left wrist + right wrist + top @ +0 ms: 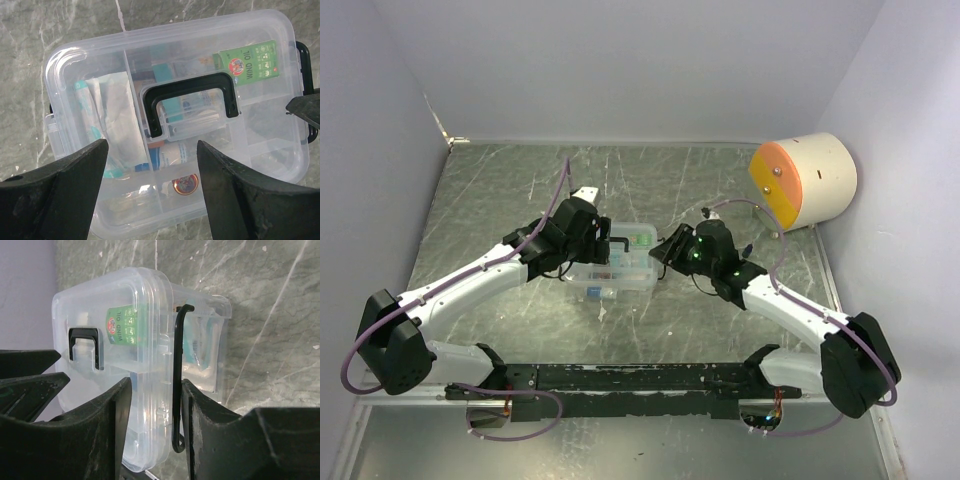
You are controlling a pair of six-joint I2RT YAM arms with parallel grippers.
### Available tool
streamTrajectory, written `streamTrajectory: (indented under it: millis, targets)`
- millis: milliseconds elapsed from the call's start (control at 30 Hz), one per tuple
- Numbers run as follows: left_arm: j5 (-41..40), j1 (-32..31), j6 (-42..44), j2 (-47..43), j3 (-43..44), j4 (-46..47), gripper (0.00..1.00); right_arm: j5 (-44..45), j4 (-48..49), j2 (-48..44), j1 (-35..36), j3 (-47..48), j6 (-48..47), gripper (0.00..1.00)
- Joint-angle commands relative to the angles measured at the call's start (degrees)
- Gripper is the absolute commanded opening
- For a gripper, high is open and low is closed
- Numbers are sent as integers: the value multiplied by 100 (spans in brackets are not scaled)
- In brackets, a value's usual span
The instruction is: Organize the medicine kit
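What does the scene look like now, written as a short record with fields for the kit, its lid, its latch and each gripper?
kit: medicine kit, clear box on the table, between the arms
lid: on the box, black handle in its middle
latch: black wire latch along the box's end
left gripper: open above the lid, holding nothing
right gripper: jaws either side of the latch; whether it grips, cannot tell
elsewhere: cream-and-orange cylinder, far right
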Motion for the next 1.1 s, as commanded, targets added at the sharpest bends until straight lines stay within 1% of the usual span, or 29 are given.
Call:
streamTrajectory:
  millis: [0,167,300,367,433,500,567,667,800,1067]
  targets:
    - [-33,-41,-95,23,-116,-79,82,733,-806,50,235,248,-271,42]
    - [-28,-39,-135,65,-71,-153,82,1141,-1044,55,426,371,-259,36]
    - [-24,-37,-162,74,-70,-146,82,1362,-1210,75,507,451,-249,35]
    - [-17,-38,-175,74,-77,-142,82,1424,-1303,101,532,494,-266,37]
    - [-21,-37,-175,74,-87,-145,81,1483,-1379,132,546,535,-266,44]
    - [-12,-39,-175,83,-85,-137,81,1492,-1387,134,554,534,-269,48]
    - [-11,-39,-171,83,-73,-146,81,1496,-1386,129,554,534,-266,50]
    - [-24,-39,-166,83,-53,-148,81,1475,-1367,122,561,517,-268,51]
    - [-39,-44,-158,92,-49,-155,82,1501,-1393,108,596,558,-283,43]
    - [-21,-44,-184,92,-66,-153,82,1858,-1660,154,734,686,-246,32]
